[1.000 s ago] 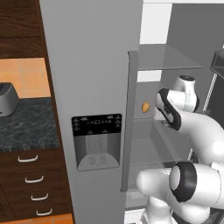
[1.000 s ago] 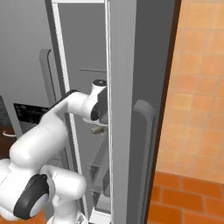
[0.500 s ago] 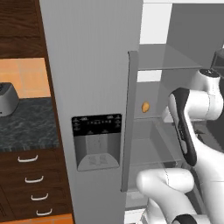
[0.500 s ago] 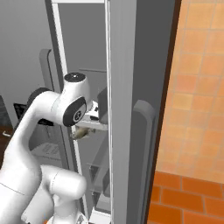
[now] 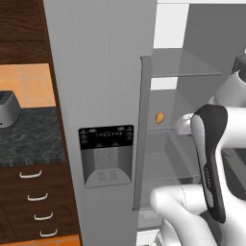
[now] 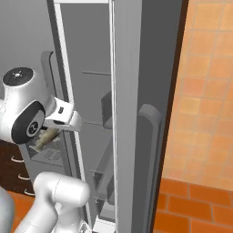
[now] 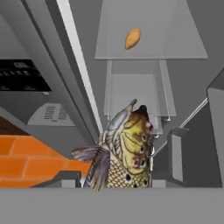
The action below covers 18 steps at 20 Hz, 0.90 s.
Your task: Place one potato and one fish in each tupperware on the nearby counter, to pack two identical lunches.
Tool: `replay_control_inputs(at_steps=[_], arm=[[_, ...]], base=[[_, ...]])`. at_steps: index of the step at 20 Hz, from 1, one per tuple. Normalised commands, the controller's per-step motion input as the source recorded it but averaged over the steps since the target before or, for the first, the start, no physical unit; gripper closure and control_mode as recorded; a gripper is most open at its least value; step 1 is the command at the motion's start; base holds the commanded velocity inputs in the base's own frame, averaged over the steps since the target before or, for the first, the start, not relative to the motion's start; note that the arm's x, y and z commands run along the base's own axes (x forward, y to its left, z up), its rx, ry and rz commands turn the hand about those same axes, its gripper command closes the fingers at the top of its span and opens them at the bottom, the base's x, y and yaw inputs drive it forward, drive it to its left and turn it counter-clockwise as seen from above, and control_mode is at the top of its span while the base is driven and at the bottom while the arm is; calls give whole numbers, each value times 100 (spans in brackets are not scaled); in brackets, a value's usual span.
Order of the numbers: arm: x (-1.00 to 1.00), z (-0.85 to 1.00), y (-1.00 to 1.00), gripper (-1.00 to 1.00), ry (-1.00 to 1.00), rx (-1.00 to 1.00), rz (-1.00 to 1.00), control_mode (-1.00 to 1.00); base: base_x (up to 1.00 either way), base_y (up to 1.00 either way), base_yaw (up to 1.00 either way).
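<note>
In the hand view a mottled yellow-brown fish (image 7: 127, 153) with grey fins sits close up, and my gripper (image 7: 127, 177) is shut on it, its fingertips showing on either side of the fish. In the right base view the fish (image 6: 45, 138) hangs under my wrist, just outside the open fridge. An orange potato (image 7: 132, 38) lies on a glass shelf inside the fridge, farther in than the fish; the potato (image 5: 159, 117) also shows past the door edge. The counter (image 5: 29, 141) lies to the left of the fridge. The tupperware is out of view.
The grey fridge door (image 5: 101, 96) with its dispenser panel stands between me and the counter. A silver toaster (image 5: 7, 109) sits on the counter. The second fridge door (image 6: 145, 113) with a long handle stands at the right. Orange tiled wall lies beyond.
My hand has drawn back out of the fridge with the fish in it, moving left in the right base view. The potato has stayed on its shelf.
</note>
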Motion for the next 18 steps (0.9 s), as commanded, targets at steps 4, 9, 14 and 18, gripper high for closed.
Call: replay_control_inputs(at_steps=[4,9,14,18], arm=[[-31,37,31,100,-10,0,0,100],[0,0,0,100,0,0,0,100],[0,0,0,100,0,0,0,100],[0,0,0,100,0,0,0,100]], base=[[-27,36,0],[-13,99,0],[0,100,0],[4,100,-4]])
